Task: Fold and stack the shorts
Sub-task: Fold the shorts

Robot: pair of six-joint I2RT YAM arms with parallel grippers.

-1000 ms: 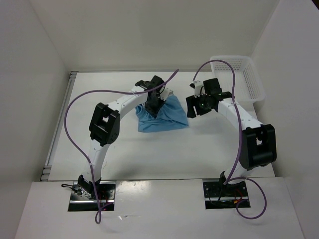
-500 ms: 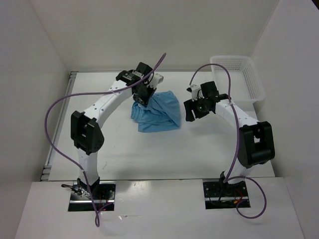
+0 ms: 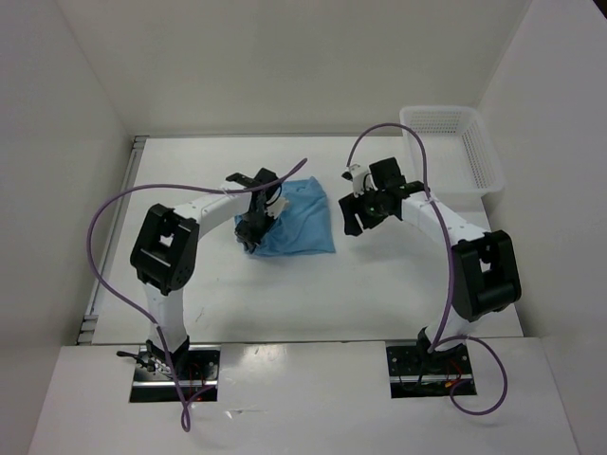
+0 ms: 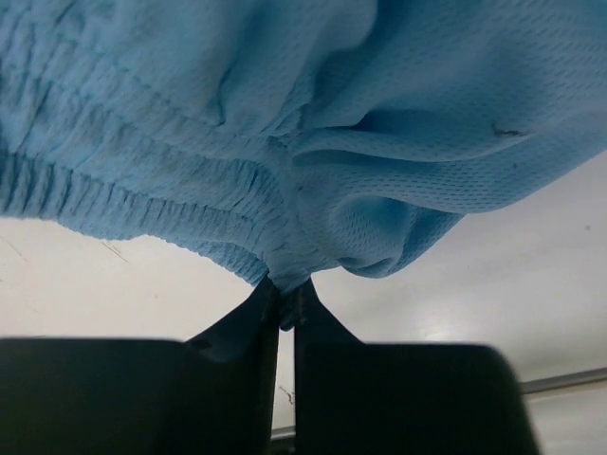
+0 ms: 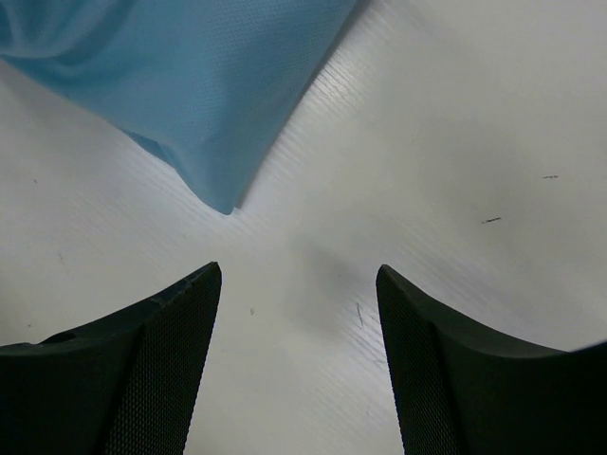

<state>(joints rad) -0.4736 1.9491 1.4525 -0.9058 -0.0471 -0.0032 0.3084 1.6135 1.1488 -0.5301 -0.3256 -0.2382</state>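
Spreading across the whole workspace, a flat white table [image 3: 379,284] carries everything in view. Two white-and-black jointed arms rise from its near edge and bend inward toward the middle. The left arm [image 3: 166,256] curves right and the right arm [image 3: 474,256] curves left.

Between them lies a pair of light sky-blue soft fabric shorts [image 3: 299,220], near the table's middle and slightly left of centre. From above they form a roughly square, mostly flat patch. Their left edge is bunched and lifted a little where the left arm meets them. The left wrist view shows the gathered elastic waistband [image 4: 142,190] running along the left, with loose mesh-textured folds hanging to the right of it.

A white plastic mesh basket [image 3: 438,112] sits at the far right corner of the table, well apart from the shorts. A thin purple cable [image 3: 95,246] loops out from the left arm, and a second purple cable [image 3: 379,131] arches over the right arm.

The left gripper [image 4: 285,294] is at the near left corner of the shorts. Its two dark fingers are pressed almost together, pinching a small tuck of blue cloth close beside the waistband.

The right gripper [image 5: 299,284] hangs over bare table just right of the shorts. Its textured black fingers [image 5: 161,360] are spread wide with nothing between them. In the right wrist view a pointed corner of the blue fabric lies just beyond the fingertips, not touching them.
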